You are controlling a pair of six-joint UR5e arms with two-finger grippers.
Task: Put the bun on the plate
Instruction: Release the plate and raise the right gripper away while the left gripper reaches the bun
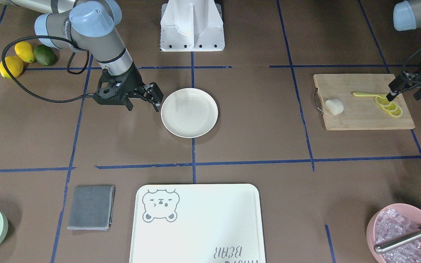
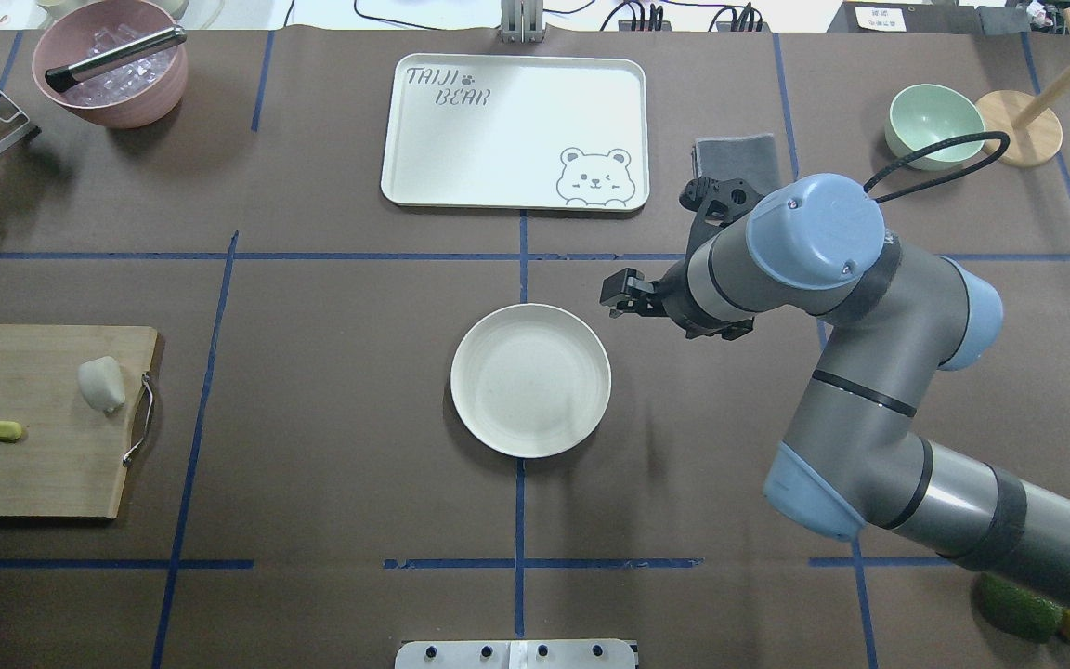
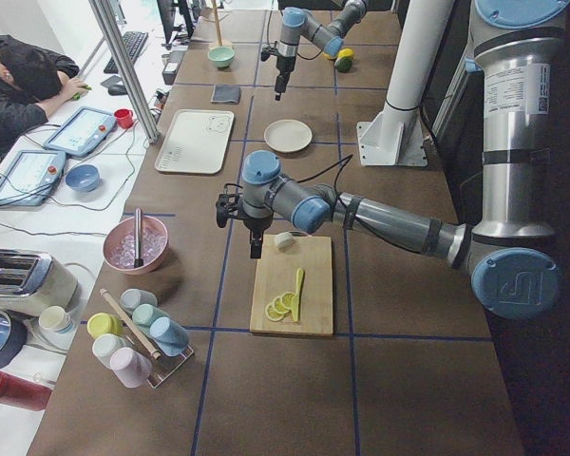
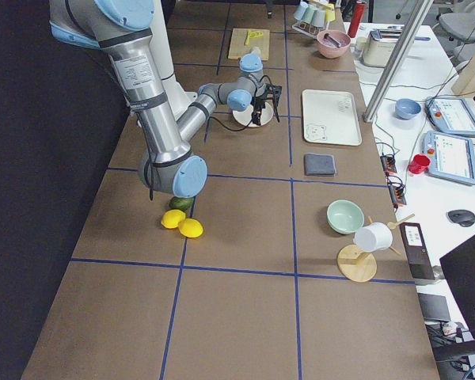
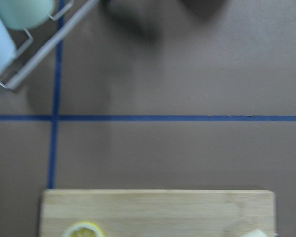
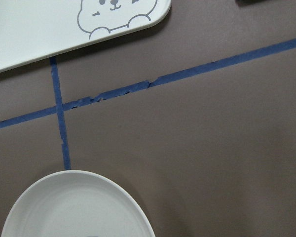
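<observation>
lying on cutting board (image 1: pixel 360 118): bun (image 1: pixel 334 106); left end effector (image 1: pixel 403 97) and right end effector (image 1: pixel 143 107) both wide.

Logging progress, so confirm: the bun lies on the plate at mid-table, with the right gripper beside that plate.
Wrong: the overhead view shows the bun on the wooden cutting board; the plate is bare. The right gripper is indeed beside the plate.

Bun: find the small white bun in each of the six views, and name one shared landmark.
Exterior front-facing: bun right of middle, on the wooden cutting board.
Overhead exterior: bun far left, on the board's right end.
Exterior left: bun centre, at the board's far end.
Exterior right: too small to tell.
Left wrist: probably the pale sliver, bottom right.
Right wrist: not in it.
Landmark: the wooden cutting board.
</observation>
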